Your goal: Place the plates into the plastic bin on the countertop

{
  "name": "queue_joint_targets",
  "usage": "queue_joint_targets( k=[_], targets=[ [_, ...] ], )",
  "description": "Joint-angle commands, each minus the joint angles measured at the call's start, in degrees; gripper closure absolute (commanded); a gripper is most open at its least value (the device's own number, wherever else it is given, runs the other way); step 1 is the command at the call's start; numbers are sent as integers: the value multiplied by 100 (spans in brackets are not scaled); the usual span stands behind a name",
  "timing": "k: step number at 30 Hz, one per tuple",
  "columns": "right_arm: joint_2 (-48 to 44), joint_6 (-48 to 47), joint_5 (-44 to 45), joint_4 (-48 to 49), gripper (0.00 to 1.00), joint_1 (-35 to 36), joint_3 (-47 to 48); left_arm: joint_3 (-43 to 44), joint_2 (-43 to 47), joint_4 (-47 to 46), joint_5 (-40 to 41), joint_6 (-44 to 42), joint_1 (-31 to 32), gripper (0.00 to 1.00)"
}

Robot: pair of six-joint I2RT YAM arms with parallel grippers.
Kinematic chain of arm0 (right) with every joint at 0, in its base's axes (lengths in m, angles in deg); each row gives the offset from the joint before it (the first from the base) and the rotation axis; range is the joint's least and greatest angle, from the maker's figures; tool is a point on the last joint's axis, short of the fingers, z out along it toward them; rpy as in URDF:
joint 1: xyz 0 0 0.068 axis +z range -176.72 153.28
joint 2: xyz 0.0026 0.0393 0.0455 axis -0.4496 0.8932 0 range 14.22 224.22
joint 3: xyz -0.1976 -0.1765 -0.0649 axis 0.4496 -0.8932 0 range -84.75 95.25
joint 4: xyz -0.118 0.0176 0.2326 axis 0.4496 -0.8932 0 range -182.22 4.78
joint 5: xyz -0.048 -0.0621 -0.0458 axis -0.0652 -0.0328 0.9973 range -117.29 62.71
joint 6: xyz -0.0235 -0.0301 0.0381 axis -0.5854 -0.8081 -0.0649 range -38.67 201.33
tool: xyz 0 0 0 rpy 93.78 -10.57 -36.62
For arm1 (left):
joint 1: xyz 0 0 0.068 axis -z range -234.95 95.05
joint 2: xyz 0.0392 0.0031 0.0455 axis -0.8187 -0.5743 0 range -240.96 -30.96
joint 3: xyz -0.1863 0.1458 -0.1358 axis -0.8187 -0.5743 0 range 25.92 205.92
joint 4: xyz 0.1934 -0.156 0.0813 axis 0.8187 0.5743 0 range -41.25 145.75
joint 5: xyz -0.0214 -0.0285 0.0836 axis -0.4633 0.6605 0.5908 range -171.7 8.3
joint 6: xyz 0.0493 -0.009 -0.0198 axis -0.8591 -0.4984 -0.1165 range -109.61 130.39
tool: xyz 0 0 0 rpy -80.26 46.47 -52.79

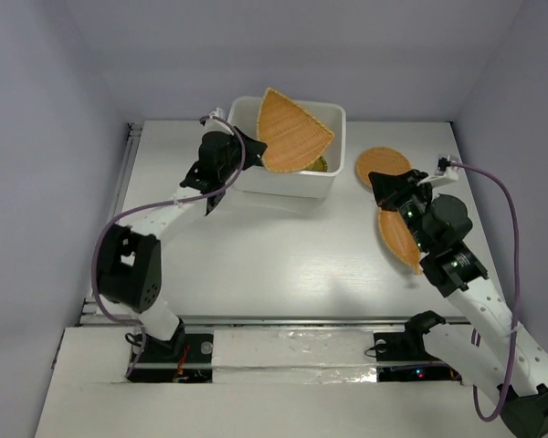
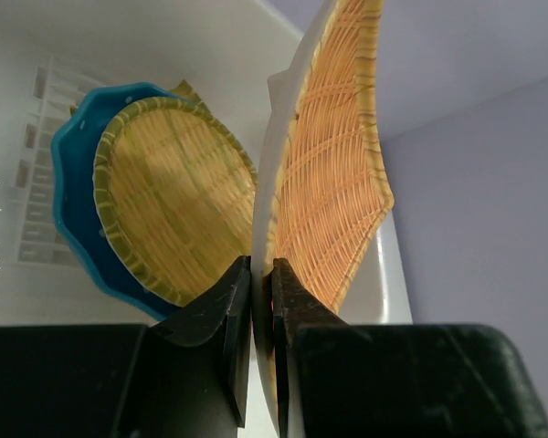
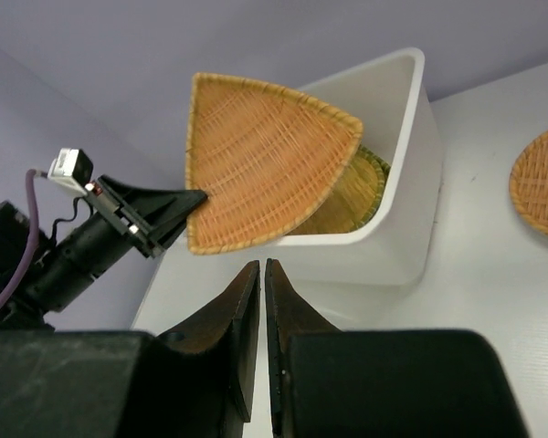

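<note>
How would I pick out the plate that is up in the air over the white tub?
At the far end of the white table stands a white tub. The wicker plate tilts above it, pinched at one edge by the left gripper. Unlike the round plate and the oval plate off to the right, it is fan-shaped, with straight sides meeting at a point.

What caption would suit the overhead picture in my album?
Left gripper holds a fan-shaped wicker plate over the white bin; a round wicker plate lies on the table beside it.
</note>
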Motion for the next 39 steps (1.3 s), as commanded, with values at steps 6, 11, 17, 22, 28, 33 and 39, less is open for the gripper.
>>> queue_joint_targets(
  k=[6,11,17,22,28,33,39],
  targets=[
    [-20,-167,199,-28,87,-8,-151,1413,-964,-15,-239,-8,-9,99],
    [-11,-229,735,-142,86,-8,-301,1783,-1430,320,-371,-87,-9,87],
    [-20,-211,1043,-308,86,-8,-424,1468,-1326,259,-195,-201,-62,67],
    [85,-194,1218,-370,86,-8,-564,1038,-957,49,-108,-315,-114,59],
    [445,-79,1692,-713,86,-8,-810,10,255,-479,270,-517,-114,58],
    [1139,17,2071,-924,94,-60,-671,-975,1433,-814,359,-790,401,64],
    [519,70,2273,-1161,100,-61,-258,-1503,1321,-910,499,-966,1905,79]
  ],
)
